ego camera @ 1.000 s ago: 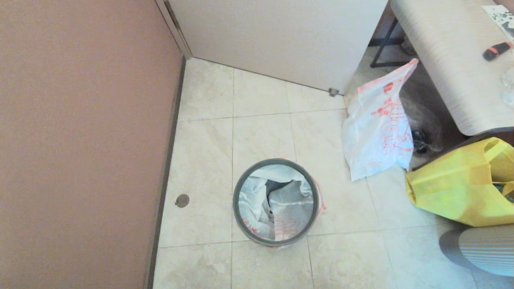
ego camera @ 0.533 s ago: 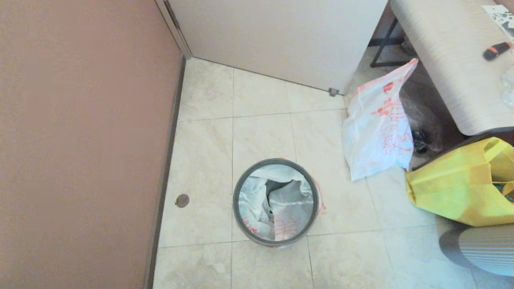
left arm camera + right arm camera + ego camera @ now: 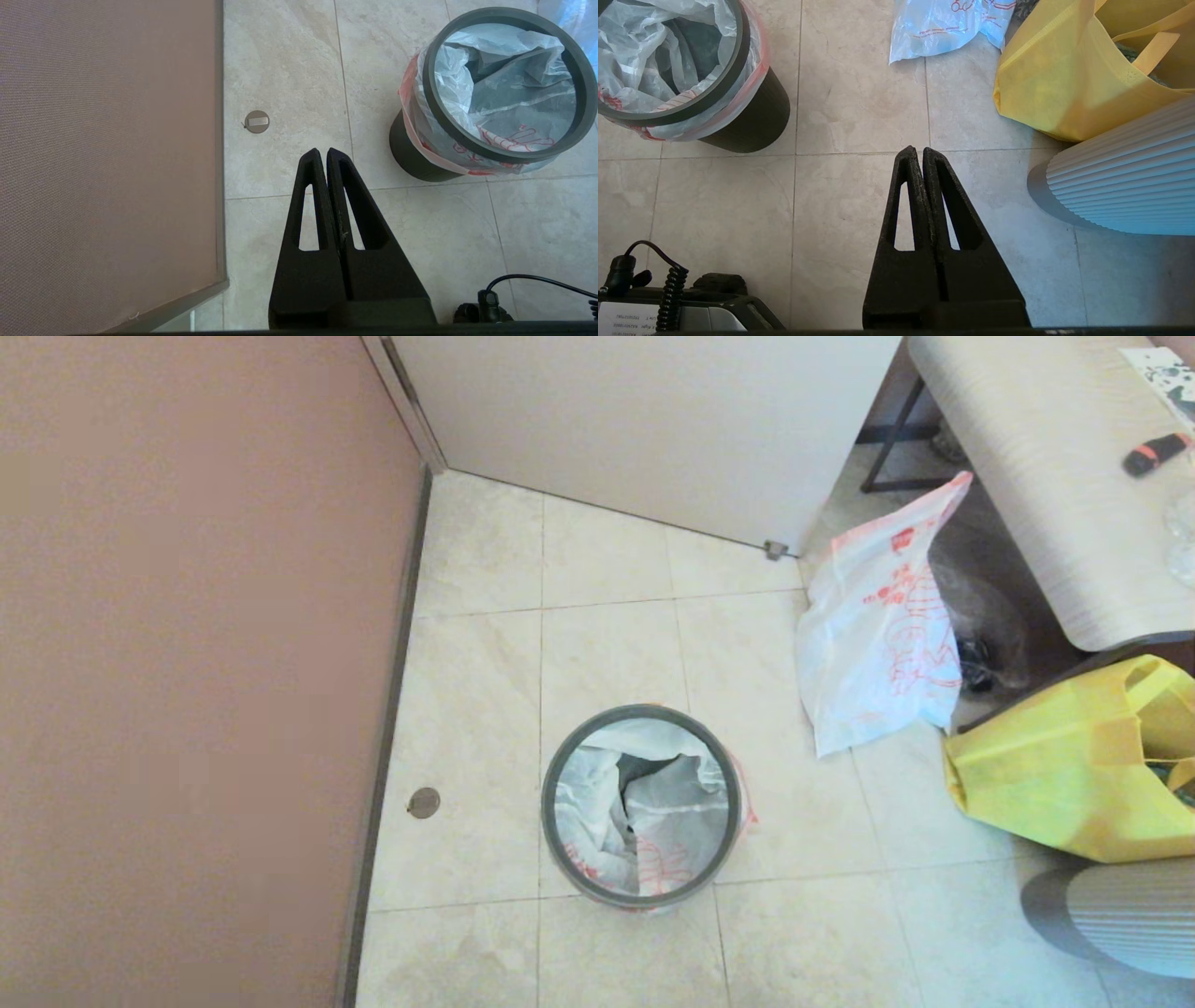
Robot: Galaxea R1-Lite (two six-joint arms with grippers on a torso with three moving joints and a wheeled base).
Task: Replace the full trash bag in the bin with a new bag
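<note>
Glossy marble-tile floor (image 3: 607, 569); round black bin (image 3: 642, 805), crinkly translucent liner bag (image 3: 672, 821).

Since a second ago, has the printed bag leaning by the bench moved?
No. The printed bag leans at the same floor tile seam, beside the yellow bag.

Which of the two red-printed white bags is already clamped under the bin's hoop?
The bag in the bin, its pink rim folded over under the grey hoop. The other printed bag stands loose by the bench.
</note>
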